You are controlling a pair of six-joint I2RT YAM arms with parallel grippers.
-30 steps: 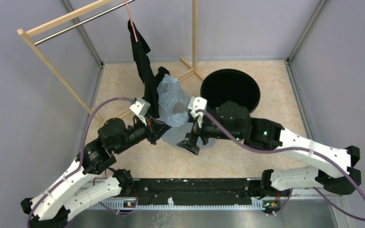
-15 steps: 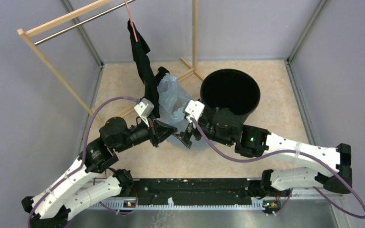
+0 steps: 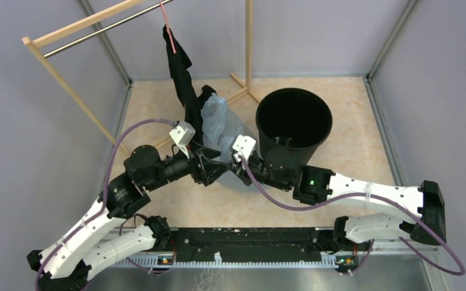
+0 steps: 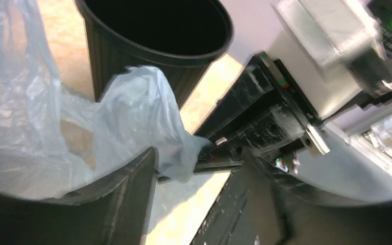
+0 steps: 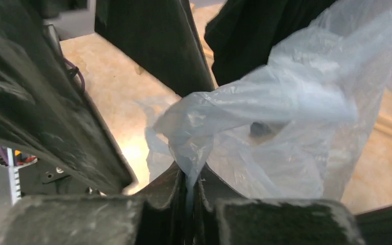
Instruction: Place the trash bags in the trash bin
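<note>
Right arm has stretched lower and leftward, clear of the trash bin (image 3: 293,121) | trash bag (image 3: 217,124) crumpled on bench (image 3: 352,121), just left of bin | right claw (image 5: 189,178) pinched tight on a film fold | left claw (image 4: 200,155) spread wide, film draped over one finger, seemingly ungripped | both forearms low, wrists converging at bag

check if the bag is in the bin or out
Out: the bag sits beside the bin, its film pinched in the right claw.

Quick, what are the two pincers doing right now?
Left pincer: open, fingers wide apart.
Right pincer: closed, pinching the trash bag.
</note>
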